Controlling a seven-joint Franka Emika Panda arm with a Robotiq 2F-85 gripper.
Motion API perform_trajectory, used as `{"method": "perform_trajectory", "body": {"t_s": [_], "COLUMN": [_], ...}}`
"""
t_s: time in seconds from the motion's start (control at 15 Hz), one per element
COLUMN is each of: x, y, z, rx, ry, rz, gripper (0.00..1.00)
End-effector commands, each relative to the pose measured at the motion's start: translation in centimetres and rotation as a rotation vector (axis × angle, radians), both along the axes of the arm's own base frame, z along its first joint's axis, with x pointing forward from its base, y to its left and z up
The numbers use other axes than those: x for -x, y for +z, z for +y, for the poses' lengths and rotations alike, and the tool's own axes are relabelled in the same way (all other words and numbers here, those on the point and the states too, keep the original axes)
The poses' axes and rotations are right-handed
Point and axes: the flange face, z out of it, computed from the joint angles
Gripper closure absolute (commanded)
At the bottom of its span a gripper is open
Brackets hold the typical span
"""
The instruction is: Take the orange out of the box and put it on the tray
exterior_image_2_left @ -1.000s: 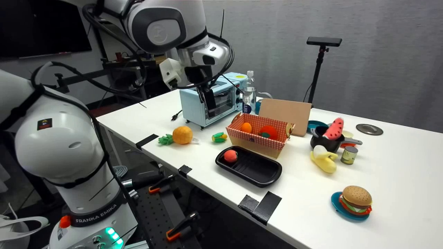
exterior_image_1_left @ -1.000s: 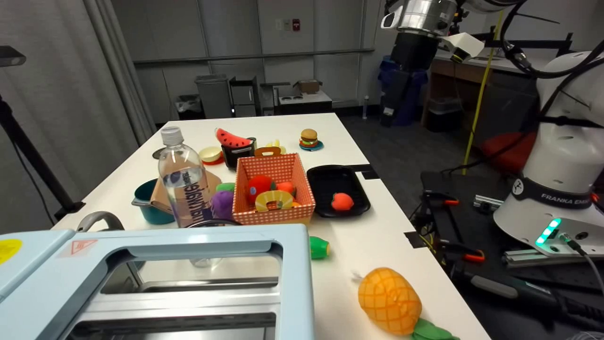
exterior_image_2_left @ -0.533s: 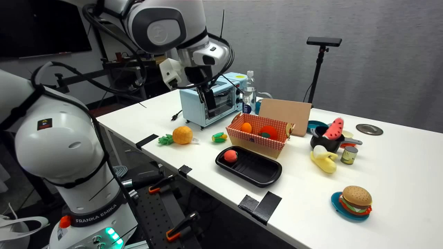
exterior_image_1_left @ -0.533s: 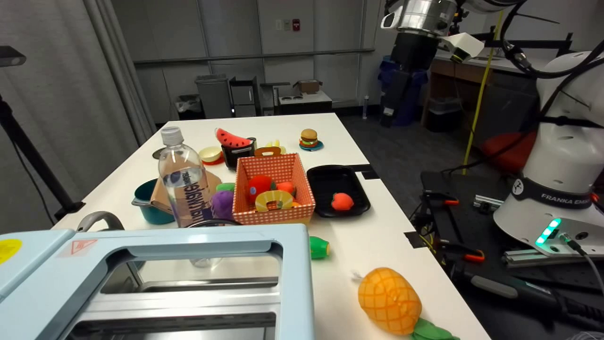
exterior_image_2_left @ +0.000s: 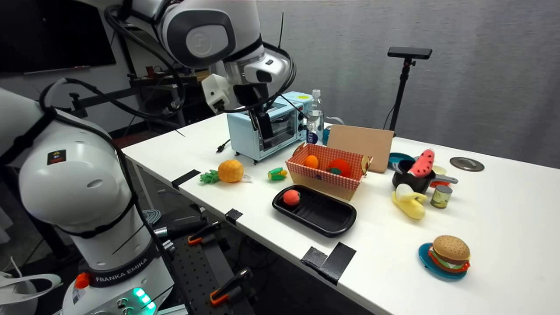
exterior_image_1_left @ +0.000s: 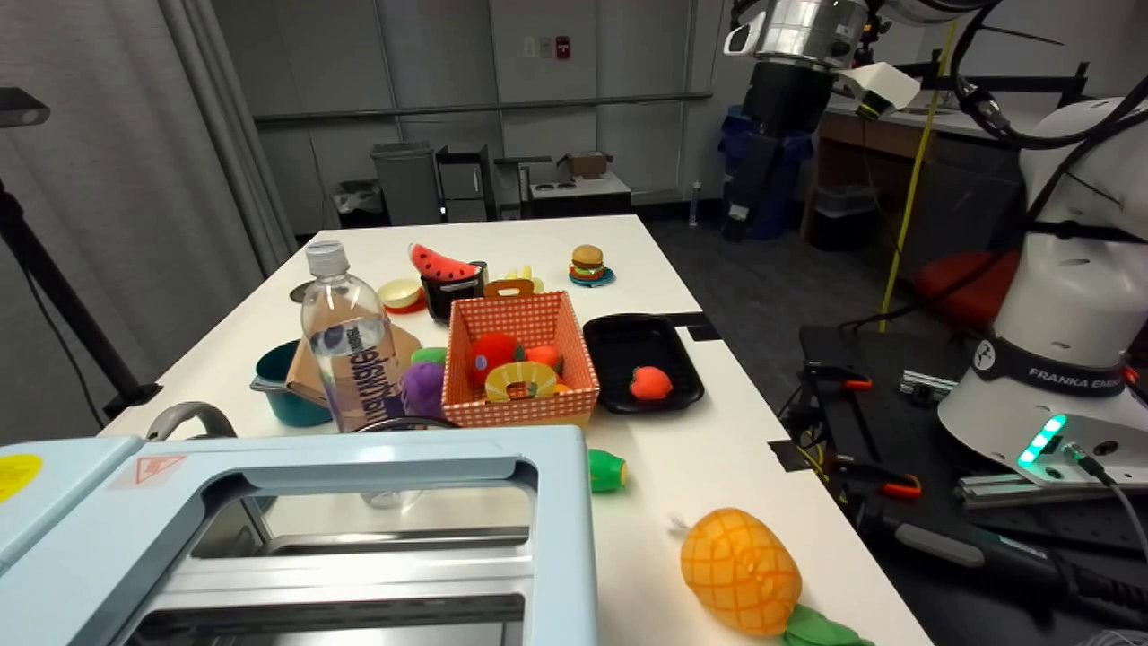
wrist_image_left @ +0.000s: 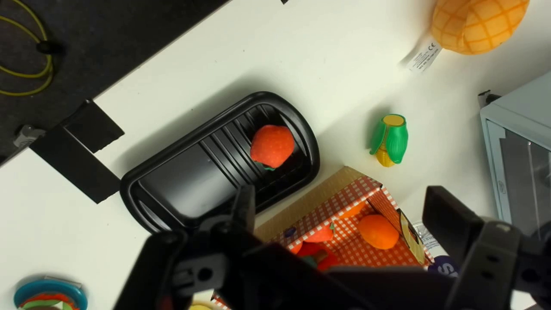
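The orange (wrist_image_left: 379,231) is small, round and bright orange. It lies in the box (wrist_image_left: 344,196), a red-and-white checked basket, near its handle end; it also shows in an exterior view (exterior_image_2_left: 311,161). The box shows in both exterior views (exterior_image_1_left: 516,414) (exterior_image_2_left: 323,177). The black tray (exterior_image_2_left: 326,218) lies beside the box, with a red strawberry-like fruit (exterior_image_2_left: 291,197) at one end; the tray also shows in the wrist view (wrist_image_left: 185,181). My gripper (wrist_image_left: 345,211) is open and empty, high above the table and apart from everything. It also shows in an exterior view (exterior_image_2_left: 264,133).
A large red fruit (exterior_image_2_left: 339,167) and smaller fruits share the box. A toy corn (exterior_image_2_left: 277,173) and a pineapple (exterior_image_2_left: 231,170) lie nearby. A pale blue toaster oven (exterior_image_2_left: 267,127), a bottle (exterior_image_2_left: 315,118) and a brown board (exterior_image_2_left: 361,144) stand behind. A black pot (exterior_image_2_left: 411,177) stands farther along.
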Motion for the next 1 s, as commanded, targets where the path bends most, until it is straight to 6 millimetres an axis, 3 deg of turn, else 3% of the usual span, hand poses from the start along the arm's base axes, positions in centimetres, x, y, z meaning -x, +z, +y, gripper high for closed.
{"method": "perform_trajectory", "body": {"t_s": [0.0, 0.93], "x": [-0.01, -0.50], "y": [0.09, 0.54], "z": [-0.01, 0.14], "rx": [0.000, -0.007], "ry": [0.000, -0.017], "rz": [0.001, -0.001], "gripper": [0.00, 0.00]}}
